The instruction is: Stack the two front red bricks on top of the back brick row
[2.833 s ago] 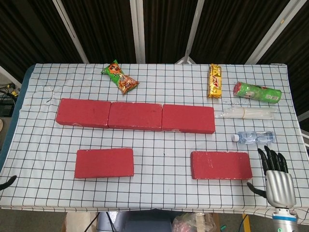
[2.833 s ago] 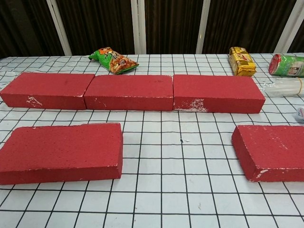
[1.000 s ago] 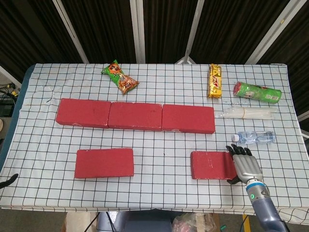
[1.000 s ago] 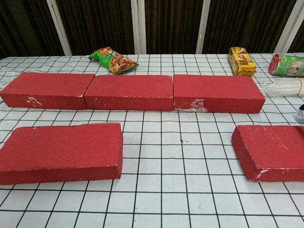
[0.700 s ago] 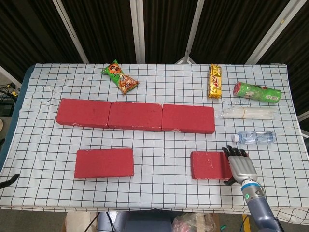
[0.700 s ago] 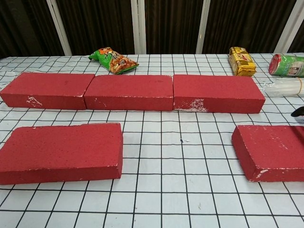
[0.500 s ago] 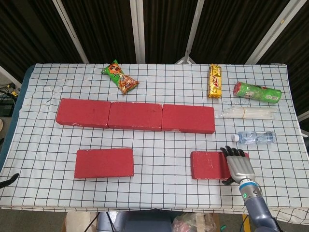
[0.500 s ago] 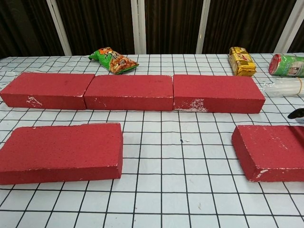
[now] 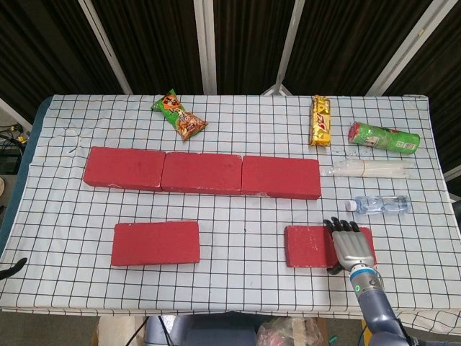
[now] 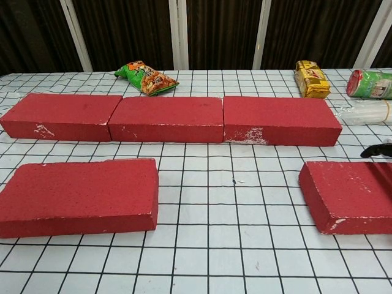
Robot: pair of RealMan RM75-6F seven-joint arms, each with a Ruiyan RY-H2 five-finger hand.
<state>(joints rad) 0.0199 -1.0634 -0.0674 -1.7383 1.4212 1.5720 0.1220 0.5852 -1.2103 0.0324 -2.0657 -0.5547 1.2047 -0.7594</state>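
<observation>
**A:** Which step are you on?

**B:** You are reaching for the first brick, going by the layout. Your right hand sits at the lower right of the head view, over the right end of the right front brick. Nothing is stacked yet.

**A:** Is the hand holding the brick?

**B:** Not that I can tell. Its back faces the camera and the fingers point toward the top of the frame, lying side by side over the brick's top. Whether they press on it or hover just above is unclear. In the chest view only a dark fingertip shows at the right edge, above the brick.

**A:** Where are the other task things?

**B:** The left front brick lies at lower left, untouched. The back row of three bricks, end to end, crosses the middle of the table. A bottle lies near the hand, toward the right edge.

**A:** And the next move?

**B:** You likely need to wrap the fingers over the brick's far edge, with the thumb on the near side, before lifting. The left hand is out of sight except for a dark finger at the left edge of the head view.
</observation>
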